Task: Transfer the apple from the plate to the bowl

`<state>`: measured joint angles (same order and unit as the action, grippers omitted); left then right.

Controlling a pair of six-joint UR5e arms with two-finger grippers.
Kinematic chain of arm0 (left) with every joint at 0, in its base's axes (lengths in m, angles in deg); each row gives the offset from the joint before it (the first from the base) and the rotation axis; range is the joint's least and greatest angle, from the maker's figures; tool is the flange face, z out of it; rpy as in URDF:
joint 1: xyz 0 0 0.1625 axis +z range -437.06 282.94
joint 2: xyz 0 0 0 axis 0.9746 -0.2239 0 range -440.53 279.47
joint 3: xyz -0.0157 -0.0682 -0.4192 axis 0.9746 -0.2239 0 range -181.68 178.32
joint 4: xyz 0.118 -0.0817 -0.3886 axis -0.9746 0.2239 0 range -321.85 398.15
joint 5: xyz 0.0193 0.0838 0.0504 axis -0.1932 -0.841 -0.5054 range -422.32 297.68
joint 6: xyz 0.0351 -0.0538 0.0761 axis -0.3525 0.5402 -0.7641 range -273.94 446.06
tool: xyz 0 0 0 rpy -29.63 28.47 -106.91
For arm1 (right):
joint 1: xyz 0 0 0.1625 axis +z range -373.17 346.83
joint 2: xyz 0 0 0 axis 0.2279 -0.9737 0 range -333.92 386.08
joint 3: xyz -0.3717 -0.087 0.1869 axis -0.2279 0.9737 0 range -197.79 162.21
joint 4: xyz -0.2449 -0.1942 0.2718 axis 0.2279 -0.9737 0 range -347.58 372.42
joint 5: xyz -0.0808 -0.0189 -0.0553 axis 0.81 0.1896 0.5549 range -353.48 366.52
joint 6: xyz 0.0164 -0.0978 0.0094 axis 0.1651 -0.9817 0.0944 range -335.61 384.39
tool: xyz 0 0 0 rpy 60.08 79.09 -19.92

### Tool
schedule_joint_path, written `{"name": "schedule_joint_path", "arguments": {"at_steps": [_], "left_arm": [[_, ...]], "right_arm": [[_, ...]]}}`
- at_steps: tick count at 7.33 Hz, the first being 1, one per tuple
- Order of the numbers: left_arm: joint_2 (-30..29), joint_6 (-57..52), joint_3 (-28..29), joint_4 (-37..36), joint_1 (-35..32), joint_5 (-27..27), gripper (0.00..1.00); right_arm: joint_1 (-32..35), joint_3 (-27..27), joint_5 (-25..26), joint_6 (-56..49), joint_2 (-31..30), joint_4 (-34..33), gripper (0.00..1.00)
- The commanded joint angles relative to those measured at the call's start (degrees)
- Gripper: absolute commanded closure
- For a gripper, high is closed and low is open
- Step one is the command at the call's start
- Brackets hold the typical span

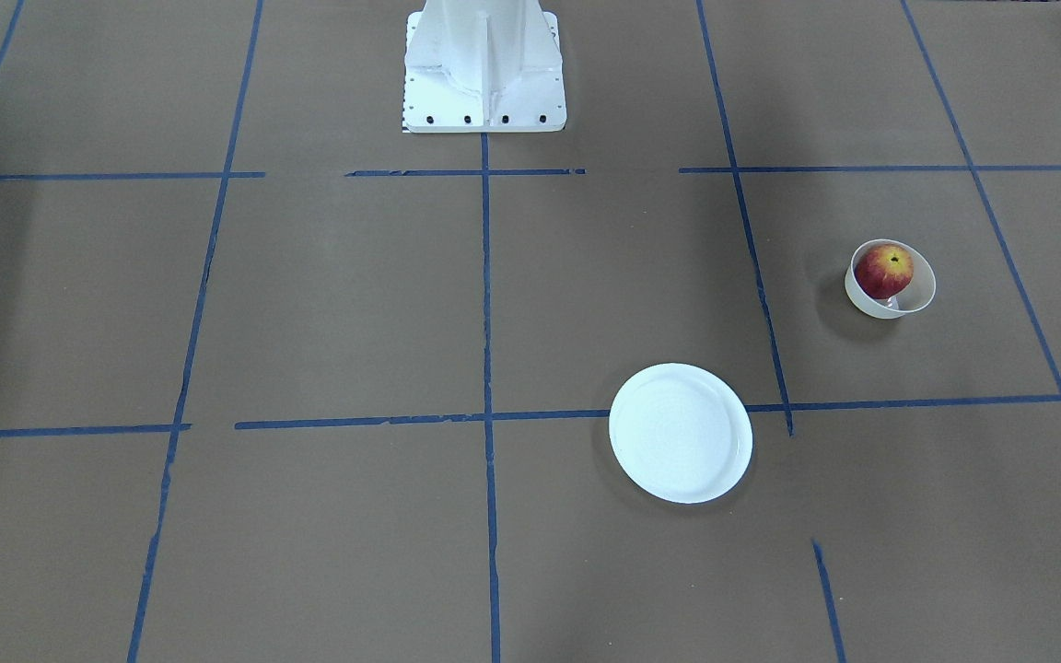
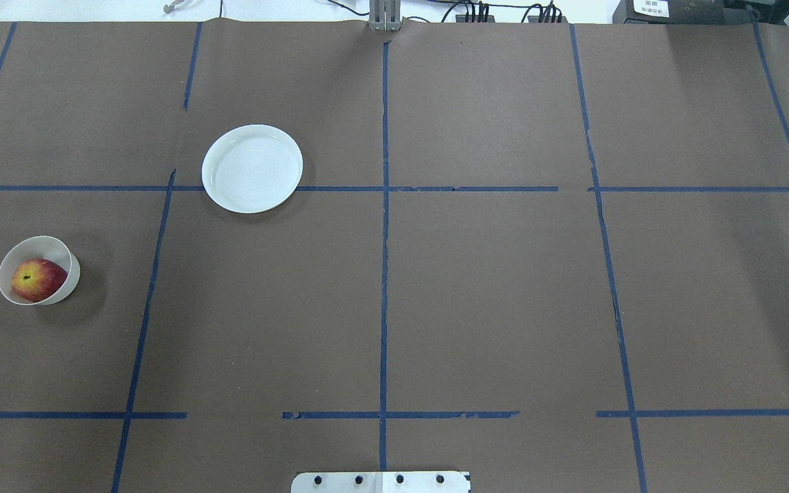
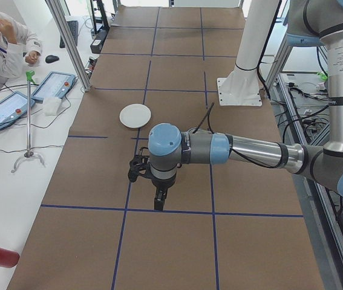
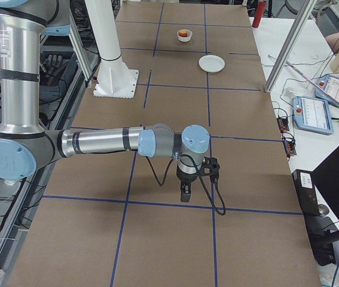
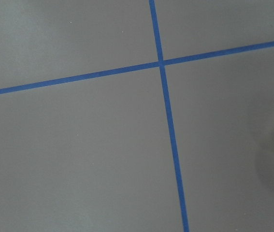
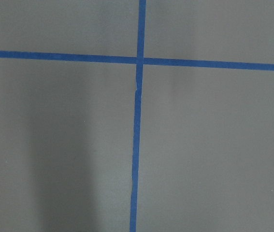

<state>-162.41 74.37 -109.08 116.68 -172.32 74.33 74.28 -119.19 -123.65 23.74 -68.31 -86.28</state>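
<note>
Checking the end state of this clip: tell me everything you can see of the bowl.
The bowl is small, deep, round and cream-white, with thin, smooth, slightly glossy walls. It stands on the brown paper-covered table on the robot's left side, apart from the empty white plate. The red and yellow apple sits inside, nearly filling it, with its stem dimple facing upward. Nothing else touches the bowl.
</note>
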Motion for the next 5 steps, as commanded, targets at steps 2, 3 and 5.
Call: {"name": "schedule_joint_path", "arguments": {"at_steps": [2,3,5], "left_arm": [[1.2,-0.6,0.4,-0.1,0.4,1.8,0.0],[1.2,-0.6,0.3,-0.1,0.4,1.8,0.0],[1.3,-0.6,0.2,1.6,0.4,1.6,0.0]], "right_arm": [[0.0,0.0,0.0,0.0,0.0,0.0,0.0],[0.0,0.1,0.0,0.0,0.0,0.0,0.0],[0.0,0.1,0.0,0.0,0.0,0.0,0.0]]}}
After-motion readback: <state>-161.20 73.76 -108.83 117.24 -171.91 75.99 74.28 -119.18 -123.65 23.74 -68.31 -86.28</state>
